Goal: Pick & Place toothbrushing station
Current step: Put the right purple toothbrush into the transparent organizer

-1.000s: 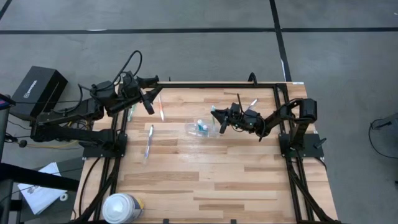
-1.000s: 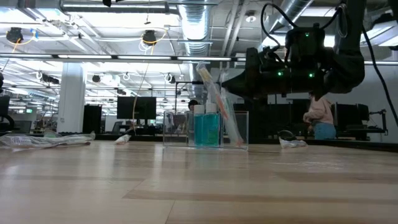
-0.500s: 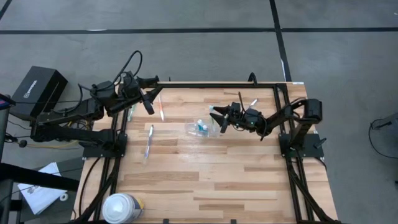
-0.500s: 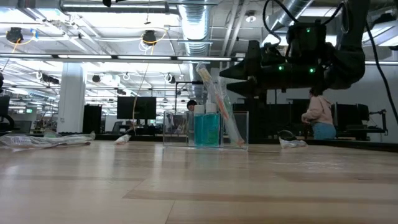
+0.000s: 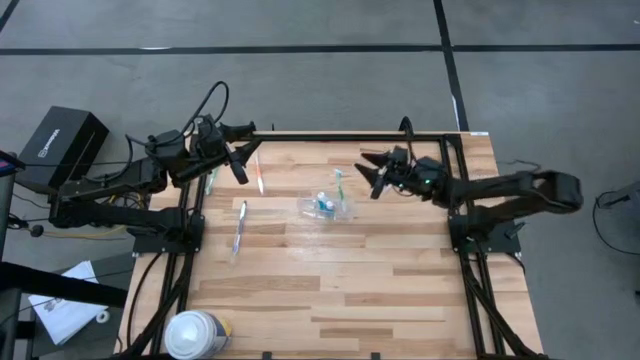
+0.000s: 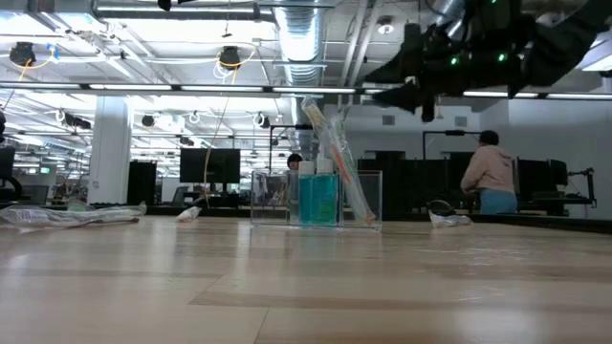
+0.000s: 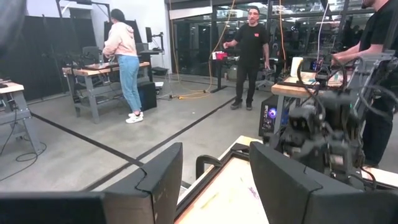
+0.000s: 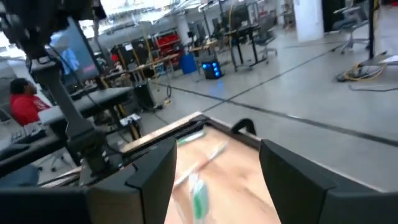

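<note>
The clear cup [image 5: 325, 206] stands on its base mid-table. Two blue tubes [image 6: 317, 196] stand upright in it, and slim toothbrushes [image 6: 335, 162] lean against its rim; one green one [image 5: 338, 184] sticks out toward the far edge. A pink toothbrush [image 5: 259, 176], a green one [image 5: 210, 182] and a blue one [image 5: 239, 226] lie flat on the table's left part. My right gripper [image 5: 371, 178] hangs open, high above the table, right of the cup and beyond it, with nothing between its fingers [image 8: 155, 171]. My left gripper [image 5: 240, 166] waits open over the far left, near the pink toothbrush.
A big white canister [image 5: 195, 335] stands at the near left corner. A black frame [image 5: 350, 134] runs along the table's far edge and sides. Bare wood [image 5: 350, 290] fills the near half. People stand in the room beyond.
My right gripper has opened just right of the cup, then risen and drawn back toward the table's far right, away from the cup. The cup and the brushes in it stand as before.
</note>
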Controlling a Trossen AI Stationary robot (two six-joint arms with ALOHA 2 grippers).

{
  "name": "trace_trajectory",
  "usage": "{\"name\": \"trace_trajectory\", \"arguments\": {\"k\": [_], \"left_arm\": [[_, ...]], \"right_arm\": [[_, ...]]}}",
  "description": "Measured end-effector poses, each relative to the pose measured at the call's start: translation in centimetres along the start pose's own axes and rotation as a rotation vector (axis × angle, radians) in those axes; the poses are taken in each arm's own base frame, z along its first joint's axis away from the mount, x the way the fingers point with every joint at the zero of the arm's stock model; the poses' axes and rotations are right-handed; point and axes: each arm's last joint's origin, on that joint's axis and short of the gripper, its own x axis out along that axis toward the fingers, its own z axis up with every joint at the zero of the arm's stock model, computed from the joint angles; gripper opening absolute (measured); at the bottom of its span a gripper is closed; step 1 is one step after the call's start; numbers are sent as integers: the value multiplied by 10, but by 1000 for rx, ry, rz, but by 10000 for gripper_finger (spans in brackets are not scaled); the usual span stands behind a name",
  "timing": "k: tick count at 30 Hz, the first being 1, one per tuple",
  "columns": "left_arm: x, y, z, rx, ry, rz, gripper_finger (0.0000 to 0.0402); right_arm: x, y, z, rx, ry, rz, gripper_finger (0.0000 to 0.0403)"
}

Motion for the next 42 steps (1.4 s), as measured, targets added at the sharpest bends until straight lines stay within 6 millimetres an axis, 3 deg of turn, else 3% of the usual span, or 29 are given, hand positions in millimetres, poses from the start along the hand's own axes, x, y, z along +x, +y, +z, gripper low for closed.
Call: {"name": "trace_trajectory", "arguments": {"k": [4, 12, 14, 16, 19, 24, 33, 42], "left_arm": [[0, 1, -2, -21, 21, 3, 182], [12, 5, -20, -133, 176, -54, 182], [16, 4, -21, -138, 181, -61, 182], [19, 3, -24, -136, 195, -60, 182], [26, 1, -29, -145, 218, -57, 182], [35, -3, -35, -139, 248, -57, 182], [41, -7, -38, -143, 264, -124, 182], [41, -7, -38, -117, 264, -143, 182]], "right_arm": [[-7, 5, 40, -68, 102, -25, 219], [-14, 29, 168, -426, 419, -95, 219], [-11, 27, 188, -501, 552, -111, 219], [-5, 19, 197, -555, 729, -120, 219], [6, -1, 195, -616, 988, -108, 215], [31, -32, 166, -640, 1287, 13, 200], [79, -51, 115, -581, 1442, 111, 192], [105, -65, 68, -520, 1618, 171, 202]]}}
